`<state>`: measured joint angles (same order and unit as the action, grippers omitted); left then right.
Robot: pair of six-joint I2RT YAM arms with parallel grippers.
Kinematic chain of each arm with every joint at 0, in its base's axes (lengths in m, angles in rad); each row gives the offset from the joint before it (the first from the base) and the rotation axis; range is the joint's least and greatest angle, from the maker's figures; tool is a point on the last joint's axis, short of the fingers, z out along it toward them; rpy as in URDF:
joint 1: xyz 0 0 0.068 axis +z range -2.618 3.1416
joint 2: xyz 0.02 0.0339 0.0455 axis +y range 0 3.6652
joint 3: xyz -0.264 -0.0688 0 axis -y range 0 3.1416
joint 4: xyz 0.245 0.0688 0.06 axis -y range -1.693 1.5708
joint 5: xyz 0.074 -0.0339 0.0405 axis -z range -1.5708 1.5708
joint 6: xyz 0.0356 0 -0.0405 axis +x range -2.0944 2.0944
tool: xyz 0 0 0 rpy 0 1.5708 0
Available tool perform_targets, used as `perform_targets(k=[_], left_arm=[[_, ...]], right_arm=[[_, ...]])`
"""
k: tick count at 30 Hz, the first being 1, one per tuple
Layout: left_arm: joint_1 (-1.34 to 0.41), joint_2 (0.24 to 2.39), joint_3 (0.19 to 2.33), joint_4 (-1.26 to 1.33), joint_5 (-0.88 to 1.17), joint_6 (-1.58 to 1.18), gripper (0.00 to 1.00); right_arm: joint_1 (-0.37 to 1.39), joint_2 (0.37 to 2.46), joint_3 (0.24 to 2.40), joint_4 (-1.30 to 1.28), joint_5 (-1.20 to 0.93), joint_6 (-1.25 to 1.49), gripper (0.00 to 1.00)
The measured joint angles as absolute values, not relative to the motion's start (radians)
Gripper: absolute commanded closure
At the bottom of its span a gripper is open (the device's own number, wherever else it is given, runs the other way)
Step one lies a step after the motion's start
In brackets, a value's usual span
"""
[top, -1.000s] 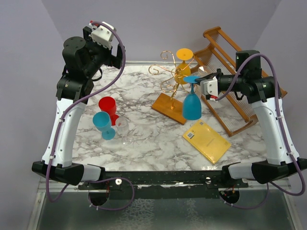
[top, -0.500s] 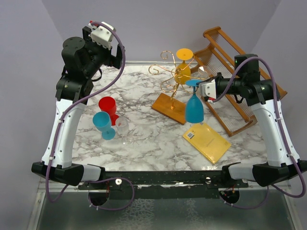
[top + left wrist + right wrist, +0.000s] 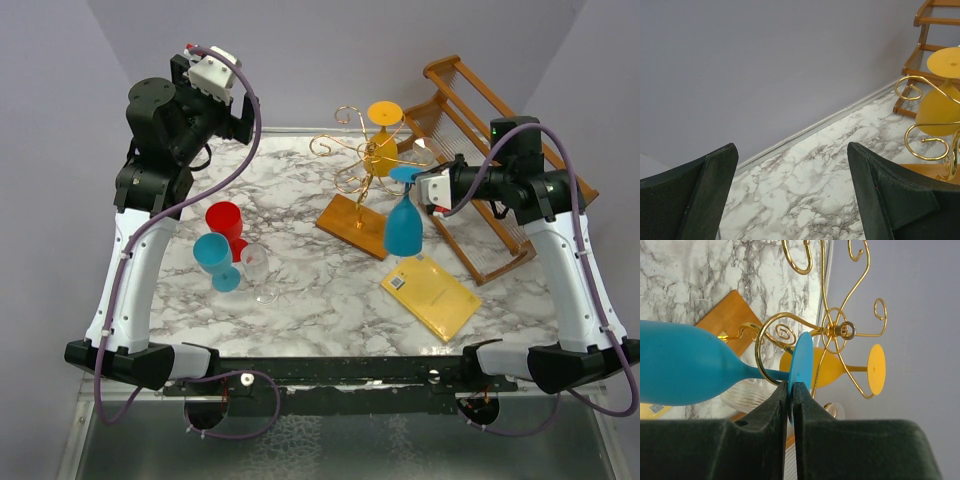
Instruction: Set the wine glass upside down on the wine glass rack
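The wine glass [image 3: 404, 222] you are carrying is the blue one, hanging bowl-down above the worktop [image 3: 330, 290], its flat foot pinched edge-on in your right pincer [image 3: 791, 395], whose two fingers are nearly closed with only the thin disc between them. In the right wrist view its stem passes through or just against one curled gold arm of the wine glass rack [image 3: 362, 165]; you cannot tell from these views whether the arm bears any weight. From above, the bowl hangs over the 3 o'clock edge of the rack's orange-brown base [image 3: 355, 222]. A yellow glass [image 3: 381, 140] already hangs inverted on the rack at 12 o'clock from yours, close by. At 3 o'clock from the rack the brown slatted rack [image 3: 480, 150] stands near, right behind your right wrist, so room on that side is tight. A yellow booklet [image 3: 431, 292] lies on the worktop at 5 o'clock from the glass, just below its bowl. Toward 9 o'clock the marble is open until a cluster of a red cup [image 3: 225, 225], a second blue glass [image 3: 214, 260] and a clear glass [image 3: 257, 270] near the left edge. Your left pincer [image 3: 790, 190] is held high at the far-left corner, fingers spread wide and holding nothing.
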<state>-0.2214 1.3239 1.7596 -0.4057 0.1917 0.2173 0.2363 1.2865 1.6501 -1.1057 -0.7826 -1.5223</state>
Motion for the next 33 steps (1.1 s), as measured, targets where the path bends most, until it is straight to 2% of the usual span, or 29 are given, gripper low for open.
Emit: perform_targets(k=[23, 27, 33], left_arm=[[-0.221, 1.315, 1.755, -0.406, 0.192, 0.240, 0.06], [-0.221, 1.309, 1.744, -0.410, 0.192, 0.243, 0.06], [-0.222, 1.292, 1.710, -0.421, 0.191, 0.251, 0.06]], right_arm=[[0.237, 1.271, 1.634, -1.139, -0.732, -1.518, 0.76], [0.236, 1.266, 1.634, -1.149, -0.720, -1.512, 0.67], [0.237, 1.243, 1.615, -1.152, -0.686, -1.477, 0.60]])
